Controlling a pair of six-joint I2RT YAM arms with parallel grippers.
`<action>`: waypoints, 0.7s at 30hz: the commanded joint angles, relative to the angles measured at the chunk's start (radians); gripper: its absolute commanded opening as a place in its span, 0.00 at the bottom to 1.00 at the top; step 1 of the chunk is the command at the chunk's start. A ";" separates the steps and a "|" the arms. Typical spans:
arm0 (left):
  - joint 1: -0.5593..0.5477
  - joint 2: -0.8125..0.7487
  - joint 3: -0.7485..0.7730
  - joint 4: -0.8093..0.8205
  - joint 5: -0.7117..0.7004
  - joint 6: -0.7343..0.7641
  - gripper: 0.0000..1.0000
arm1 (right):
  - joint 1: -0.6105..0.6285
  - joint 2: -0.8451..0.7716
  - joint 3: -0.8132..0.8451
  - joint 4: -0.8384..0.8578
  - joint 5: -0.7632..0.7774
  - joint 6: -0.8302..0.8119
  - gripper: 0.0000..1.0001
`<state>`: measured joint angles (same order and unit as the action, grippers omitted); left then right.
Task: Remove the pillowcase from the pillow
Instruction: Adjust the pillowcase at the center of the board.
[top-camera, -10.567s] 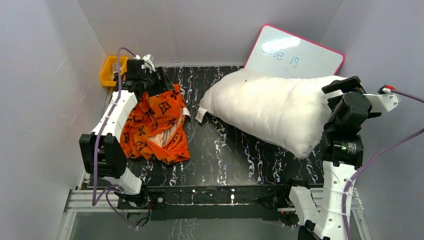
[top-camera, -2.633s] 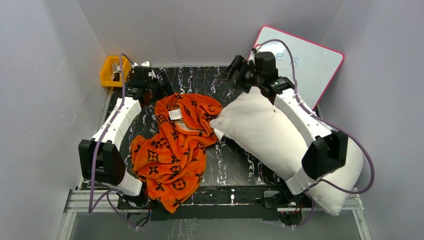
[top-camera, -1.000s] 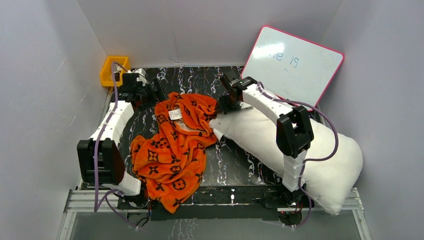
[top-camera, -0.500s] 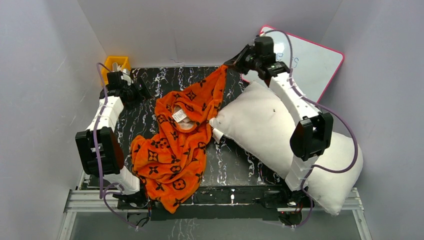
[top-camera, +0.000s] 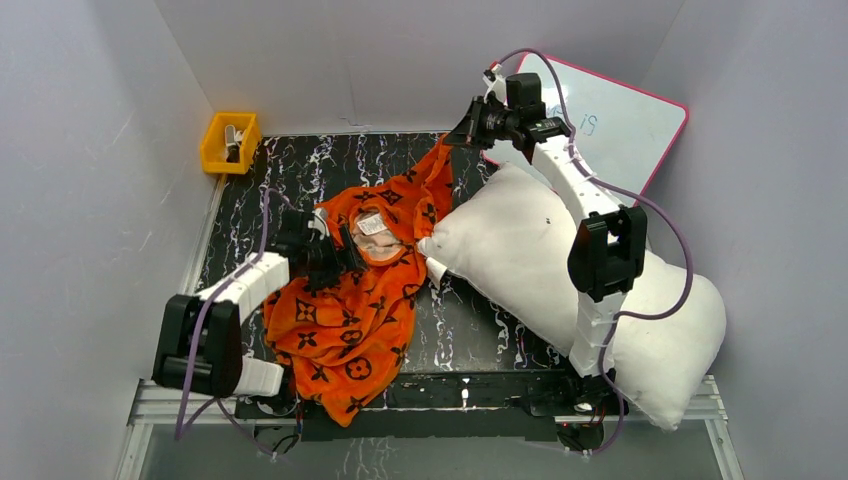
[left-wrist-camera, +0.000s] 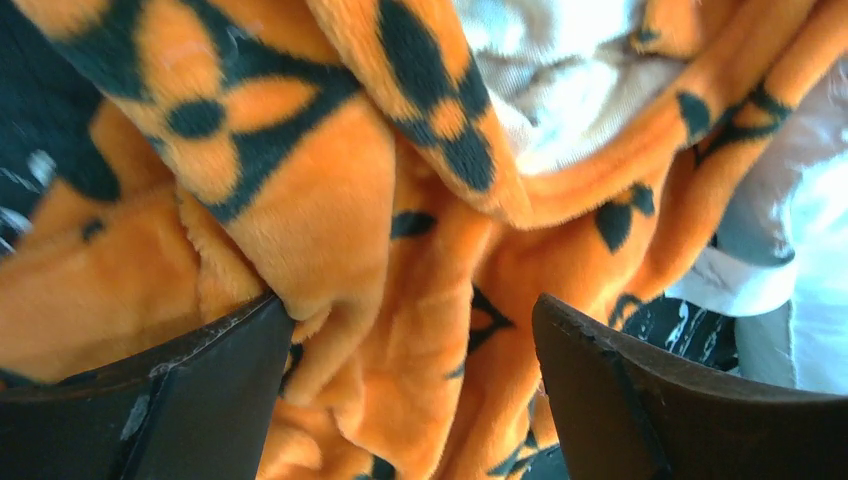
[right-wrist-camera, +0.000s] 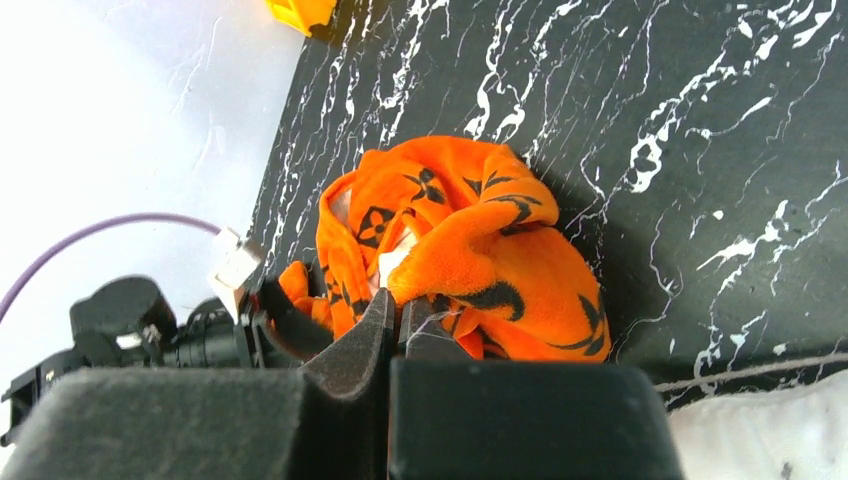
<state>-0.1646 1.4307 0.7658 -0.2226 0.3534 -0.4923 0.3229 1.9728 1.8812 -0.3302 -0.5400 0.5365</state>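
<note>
The orange pillowcase (top-camera: 345, 310) with black motifs lies crumpled at the table's left-centre, beside the white pillow (top-camera: 560, 270), which rests diagonally on the right. One corner of the cloth is pulled up and back to my right gripper (top-camera: 458, 135), which is shut on it. The right wrist view shows that pinch (right-wrist-camera: 397, 310) on the pillowcase (right-wrist-camera: 480, 260). My left gripper (top-camera: 340, 258) is pressed down into the middle of the cloth. In the left wrist view it is open (left-wrist-camera: 410, 370), with a fold of orange pillowcase (left-wrist-camera: 330, 210) between its fingers.
A yellow bin (top-camera: 227, 141) sits in the back left corner. A pink-framed whiteboard (top-camera: 620, 120) leans at the back right behind the right arm. White walls close in the black marbled table (top-camera: 330, 165) on three sides.
My right gripper has lifted a corner of the pillowcase up and back from beside the pillow. My left arm has swung from the back left down onto the cloth's middle.
</note>
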 joint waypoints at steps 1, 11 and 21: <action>-0.104 -0.187 -0.135 0.085 0.014 -0.187 0.86 | -0.029 0.007 0.113 0.041 -0.081 -0.042 0.00; -0.586 -0.444 -0.398 0.296 -0.246 -0.727 0.82 | -0.067 0.156 0.343 0.022 -0.188 0.012 0.00; -0.049 -0.191 0.074 0.265 0.129 -0.318 0.96 | -0.065 0.151 0.332 0.033 -0.344 -0.278 0.00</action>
<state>-0.5747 1.1824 0.7124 -0.0608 0.2134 -0.9325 0.2630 2.2253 2.2986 -0.3687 -0.7780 0.4290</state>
